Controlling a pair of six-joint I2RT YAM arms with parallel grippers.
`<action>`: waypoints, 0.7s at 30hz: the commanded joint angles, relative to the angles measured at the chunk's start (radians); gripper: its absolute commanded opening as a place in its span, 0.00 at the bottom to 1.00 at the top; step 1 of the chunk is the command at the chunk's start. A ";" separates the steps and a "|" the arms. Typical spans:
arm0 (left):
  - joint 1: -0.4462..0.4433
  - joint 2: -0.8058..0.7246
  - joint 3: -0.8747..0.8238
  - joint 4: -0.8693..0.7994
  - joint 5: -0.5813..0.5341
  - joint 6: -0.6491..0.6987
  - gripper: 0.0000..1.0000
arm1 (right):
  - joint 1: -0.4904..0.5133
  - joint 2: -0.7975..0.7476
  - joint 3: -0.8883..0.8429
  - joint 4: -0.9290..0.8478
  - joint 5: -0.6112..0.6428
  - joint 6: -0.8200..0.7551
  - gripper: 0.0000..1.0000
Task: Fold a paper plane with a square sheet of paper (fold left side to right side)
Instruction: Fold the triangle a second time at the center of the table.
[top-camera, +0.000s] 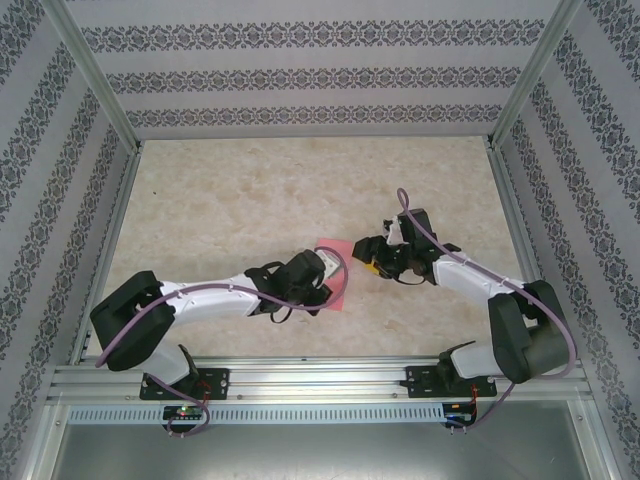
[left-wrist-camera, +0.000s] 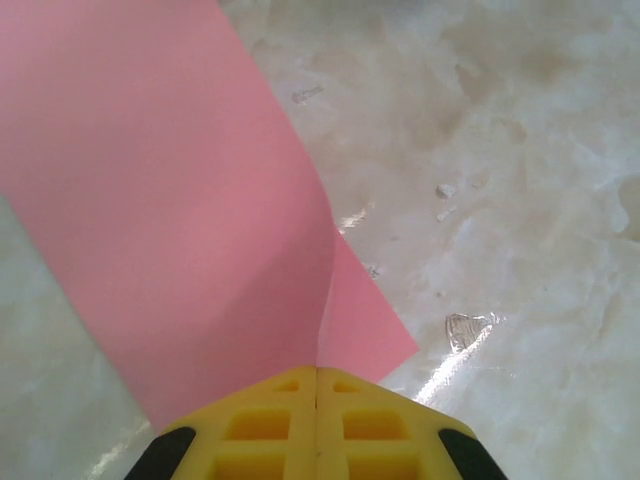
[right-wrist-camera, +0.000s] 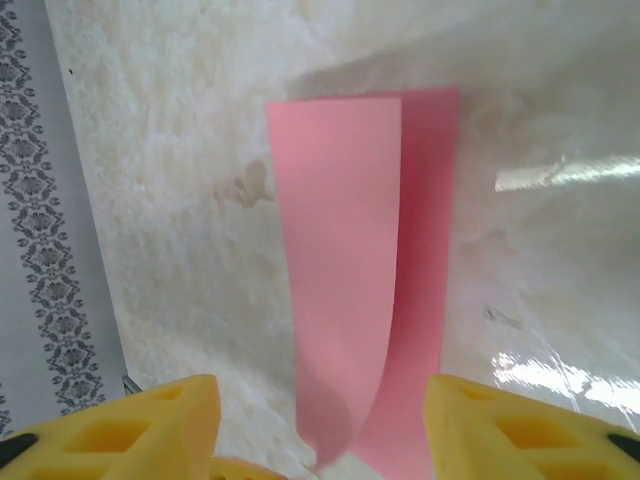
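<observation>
- The left gripper (left-wrist-camera: 317, 388) pinches the paper (left-wrist-camera: 180, 200); one side curls over.
- The right gripper (right-wrist-camera: 318, 440) is spread wide at the paper's end.
- The paper is held up over the counter (top-camera: 250, 200).

A pale, marbled beige surface (top-camera: 250, 200) is enclosed on three sides by white walls (top-camera: 300, 75) printed with dark ornamental bands. Aluminium posts (top-camera: 95, 75) are set at its far corners, and a slotted rail (top-camera: 320, 378) is fixed along its near edge. Bright glare (right-wrist-camera: 560, 175) is reflected off it.

No legible text, label, brand, number or sign. The square sheet of paper (right-wrist-camera: 340, 250) is plain - the far wall (top-camera: 300, 40) carries a repeating ornamental pattern - not characters.
</observation>
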 joint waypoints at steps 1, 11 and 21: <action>0.055 -0.027 -0.028 0.089 0.131 -0.025 0.00 | 0.025 -0.012 -0.059 0.023 -0.030 -0.024 0.48; 0.136 0.014 -0.005 0.065 0.196 0.016 0.00 | 0.209 0.037 -0.144 0.175 0.025 0.083 0.08; 0.173 0.058 0.031 0.014 0.186 0.067 0.01 | 0.300 0.135 -0.124 0.184 0.109 0.114 0.07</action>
